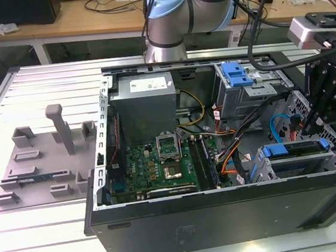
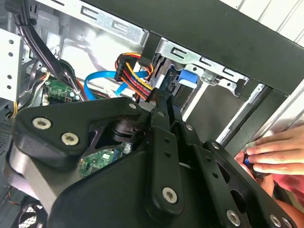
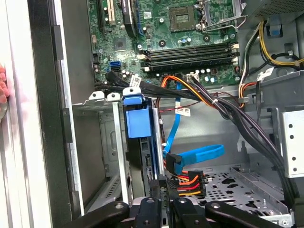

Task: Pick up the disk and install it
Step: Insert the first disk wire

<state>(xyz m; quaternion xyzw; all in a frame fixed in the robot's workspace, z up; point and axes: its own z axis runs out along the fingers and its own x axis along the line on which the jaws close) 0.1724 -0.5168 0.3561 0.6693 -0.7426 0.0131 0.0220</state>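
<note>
One disk [image 1: 296, 148], with its blue carrier bracket, sits in the drive cage [image 1: 268, 171] at the corner of the open computer case [image 1: 226, 219] nearest the exterior view's right. In the first wrist view the disk [image 3: 138, 121] stands edge-on inside the cage [image 3: 102, 102], with its blue bracket tab at the cage mouth; in the second wrist view the same tab [image 2: 187, 77] shows beyond the fingertips. The gripper [image 1: 308, 128] hangs directly over the cage. Its fingers are drawn together, with something thin held between them, and the tips [image 2: 164, 102] lie at the cabled edge of the disk. A multicoloured power connector [image 3: 185, 183] and a blue data cable [image 3: 199, 152] lie just beside that edge. The motherboard [image 1: 160, 163] occupies the case floor, with the grey power supply [image 1: 144, 101] behind it. A person's hand [image 2: 275, 152] holds a small dark object beside the case. A grey fixture plate [image 1: 40, 163] lies on the table, well apart toward the exterior view's left.
</note>
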